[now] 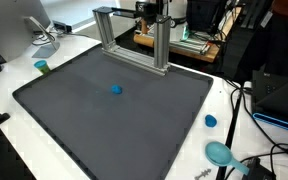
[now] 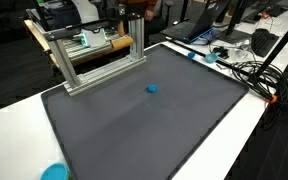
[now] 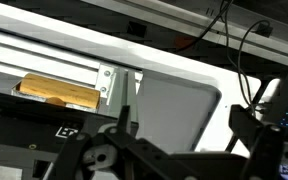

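Wrist view, close on the aluminium frame [image 3: 64,58]: pale rail slanting from nine o'clock down toward three o'clock, corner bracket near the middle, a tan wooden block [image 3: 59,92] just under the rail at nine o'clock. Gripper [image 3: 182,120] at six o'clock of that picture, fingers [image 3: 123,118] spread wide, nothing between them.

In both exterior views, standing upright on the far rim of the dark mat [image 1: 94,125]: frame [image 1: 134,60] at twelve o'clock of the mat from one side, frame [image 2: 104,76] at ten o'clock of the mat [image 2: 144,130] from the opposite side. Gripper [image 1: 150,13] fingers out of sight in both; no way there to tell whether touching or apart.

Further out, near the middle of the mat and well apart from the frame, a small blue object [image 1: 116,89], alone on the dark surface, seen again at [image 2: 152,88].

Beyond the mat, on the white table [image 1: 2,100]: a teal cup [image 1: 42,66] at ten o'clock, a blue cap [image 1: 210,121] at four o'clock, a teal scoop [image 1: 220,152] at five o'clock just beside the cap, black cables [image 1: 246,105] at three o'clock.
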